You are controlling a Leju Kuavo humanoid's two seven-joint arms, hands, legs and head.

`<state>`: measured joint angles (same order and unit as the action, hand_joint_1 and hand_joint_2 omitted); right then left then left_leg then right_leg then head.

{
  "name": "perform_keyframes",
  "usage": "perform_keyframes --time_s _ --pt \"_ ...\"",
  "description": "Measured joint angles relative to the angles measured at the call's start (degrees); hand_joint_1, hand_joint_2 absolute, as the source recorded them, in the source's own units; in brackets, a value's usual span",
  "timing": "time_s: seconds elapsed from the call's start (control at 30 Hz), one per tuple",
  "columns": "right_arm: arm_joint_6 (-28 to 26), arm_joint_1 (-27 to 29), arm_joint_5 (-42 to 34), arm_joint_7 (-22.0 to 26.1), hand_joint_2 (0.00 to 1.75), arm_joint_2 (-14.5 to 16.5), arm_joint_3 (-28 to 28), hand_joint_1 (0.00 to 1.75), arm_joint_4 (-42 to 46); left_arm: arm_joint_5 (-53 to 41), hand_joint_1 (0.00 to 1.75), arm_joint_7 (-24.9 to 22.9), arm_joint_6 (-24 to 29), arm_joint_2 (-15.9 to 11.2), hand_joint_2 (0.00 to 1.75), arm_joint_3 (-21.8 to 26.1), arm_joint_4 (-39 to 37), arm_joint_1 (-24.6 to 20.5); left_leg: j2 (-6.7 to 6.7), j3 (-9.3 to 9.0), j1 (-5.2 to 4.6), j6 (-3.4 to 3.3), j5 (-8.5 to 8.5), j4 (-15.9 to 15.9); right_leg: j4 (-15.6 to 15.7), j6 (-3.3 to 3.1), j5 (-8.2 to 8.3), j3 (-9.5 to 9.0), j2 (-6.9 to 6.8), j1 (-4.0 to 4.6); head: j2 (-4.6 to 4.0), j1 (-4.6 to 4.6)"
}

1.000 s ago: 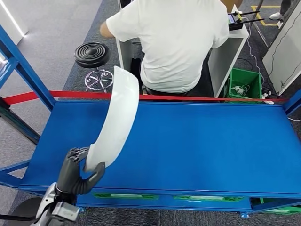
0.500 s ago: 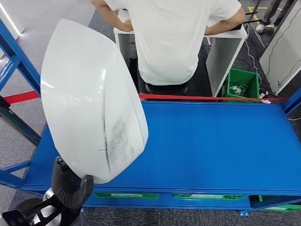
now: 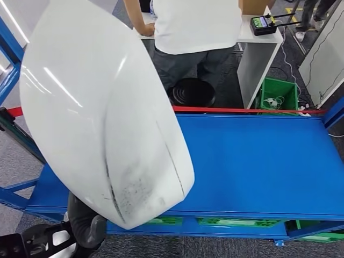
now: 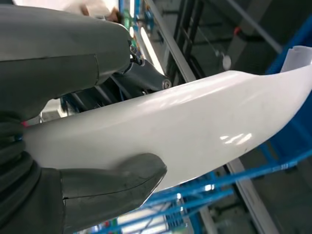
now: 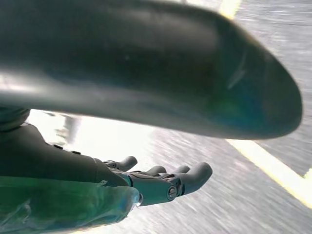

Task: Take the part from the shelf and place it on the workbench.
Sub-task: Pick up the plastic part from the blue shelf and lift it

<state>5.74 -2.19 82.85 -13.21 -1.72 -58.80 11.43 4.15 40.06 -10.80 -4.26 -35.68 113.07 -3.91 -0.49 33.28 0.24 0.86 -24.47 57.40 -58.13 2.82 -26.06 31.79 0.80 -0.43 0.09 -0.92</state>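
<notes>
One blue shelf [image 3: 259, 166] spans the view, with one white curved panel part [image 3: 101, 113] raised above its left end — larger in frame and higher than half a second ago. The left hand [image 4: 84, 190] clamps the part's lower edge between thumb and fingers. The right hand [image 5: 162, 183] hangs with fingers spread, holding nothing. One person [image 3: 194, 32] now stands behind the shelf.

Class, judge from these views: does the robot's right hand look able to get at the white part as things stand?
Probably not at once. The right hand hangs empty over grey floor, fingers apart, while the left hand grips the white part above the blue shelf.
</notes>
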Motion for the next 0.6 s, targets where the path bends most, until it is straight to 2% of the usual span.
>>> perform_keyframes --time_s 0.03,0.07,0.1,0.17,0.2,0.23,0.27,0.3,0.37,0.4,0.43,0.53,0.57,0.6 --pt "0.0 0.0 0.0 -2.0 0.00 -0.3 -0.3 0.00 0.0 0.0 1.75 0.0 -0.4 0.0 1.75 -0.3 -0.1 -0.3 0.01 0.18 0.05 0.29 -0.34 0.2 0.0 -0.43 0.29 0.22 -0.07 -0.05 0.00 0.01" --pt "0.1 0.1 0.1 -3.5 0.00 -0.7 -0.6 0.00 0.1 0.1 1.75 -0.1 -0.9 0.0 1.75 -0.7 -0.1 -0.6 0.01 0.63 0.08 0.56 -1.41 1.1 0.2 -0.90 0.63 0.48 -0.15 -0.13 0.00 0.09" --pt "0.2 0.1 0.2 -4.2 0.00 -1.2 -0.8 0.00 0.1 0.1 1.75 -0.1 -1.2 0.0 1.75 -1.0 -0.2 -1.0 0.03 1.52 0.10 0.77 -3.28 3.2 0.3 -1.32 1.03 0.87 -0.24 -0.22 0.00 0.19" --pt "0.4 0.2 0.4 -4.4 0.00 -1.9 -1.1 0.00 0.2 0.2 1.75 -0.3 -1.6 0.0 1.75 -1.5 -0.5 -1.6 0.05 4.32 0.13 1.06 -8.13 10.5 0.3 -1.68 1.85 2.02 -0.34 -0.18 0.00 0.39" --pt "0.5 0.2 0.5 -4.0 0.00 -2.2 -1.2 0.00 0.2 0.1 1.75 -0.4 -1.7 0.0 1.75 -1.8 -0.8 -1.7 0.05 5.44 0.14 1.12 -9.84 13.9 0.3 -1.67 2.32 2.68 -0.36 -0.14 0.00 0.41" --pt "0.7 0.2 0.8 -3.6 0.00 -2.3 -1.2 0.00 0.2 0.1 1.75 -0.6 -1.7 0.0 1.75 -2.0 -1.0 -1.9 0.05 5.76 0.13 1.11 -10.52 15.8 0.3 -1.63 2.80 3.32 -0.37 -0.10 0.00 0.43" --pt "0.8 0.3 1.0 -3.0 0.00 -2.4 -1.2 0.00 0.2 0.1 1.75 -0.8 -1.8 0.0 1.75 -2.3 -1.2 -2.1 0.05 4.95 0.13 1.04 -10.10 15.4 0.2 -1.57 3.29 3.92 -0.38 -0.08 0.00 0.44" --pt "1.0 0.3 1.2 -2.4 0.00 -2.4 -1.2 0.00 0.2 0.1 1.75 -1.0 -1.8 0.0 1.75 -2.5 -1.4 -2.3 0.05 3.00 0.13 0.90 -8.83 12.7 0.2 -1.48 3.77 4.47 -0.36 -0.07 0.00 0.44" --pt "1.2 0.2 1.5 -1.1 0.00 -2.4 -1.2 0.00 0.2 -0.1 1.75 -1.5 -1.9 0.0 1.75 -2.8 -1.9 -3.1 0.10 -2.52 0.07 0.49 -6.28 4.3 0.1 -1.09 4.68 5.31 -0.31 0.04 0.00 0.46" --pt "1.3 0.1 1.5 -0.6 0.00 -2.3 -1.2 0.00 0.2 -0.2 1.75 -1.8 -2.0 -0.1 1.75 -3.0 -2.1 -3.6 0.08 -4.36 -0.01 0.20 -5.55 1.1 0.1 -0.79 5.12 5.58 -0.30 0.10 0.00 0.43" --pt "1.4 0.1 1.6 -0.3 0.00 -2.2 -1.2 0.00 0.2 -0.3 1.75 -2.0 -2.2 -0.2 1.75 -3.1 -2.3 -4.0 0.06 -5.30 -0.13 -0.13 -5.22 -0.7 0.2 -0.44 5.58 5.73 -0.31 0.12 0.00 0.45" --pt "1.4 0.0 1.3 0.0 0.00 -1.3 -1.2 0.00 0.2 -0.1 1.75 -2.8 -3.5 -0.6 1.75 -3.5 -3.3 -5.1 0.06 -4.47 -0.32 -1.28 -3.89 -1.1 0.8 0.57 6.70 6.10 -0.34 -0.14 0.00 0.45" --pt "1.4 0.0 1.1 0.1 0.00 -1.0 -1.3 0.00 0.2 0.0 1.75 -3.1 -4.1 -0.6 1.75 -3.6 -3.7 -5.6 0.13 -4.01 -0.24 -1.67 -3.26 -1.2 0.2 0.84 5.83 6.56 -0.35 -0.22 0.00 0.38" --pt "1.3 0.0 0.8 0.3 0.00 -0.7 -1.3 0.00 0.1 0.2 1.75 -3.5 -4.6 -0.7 1.75 -3.8 -4.1 -6.3 0.20 -3.42 -0.13 -1.97 -2.60 -1.3 -1.6 1.11 3.89 7.35 -0.36 -0.26 0.00 0.30"
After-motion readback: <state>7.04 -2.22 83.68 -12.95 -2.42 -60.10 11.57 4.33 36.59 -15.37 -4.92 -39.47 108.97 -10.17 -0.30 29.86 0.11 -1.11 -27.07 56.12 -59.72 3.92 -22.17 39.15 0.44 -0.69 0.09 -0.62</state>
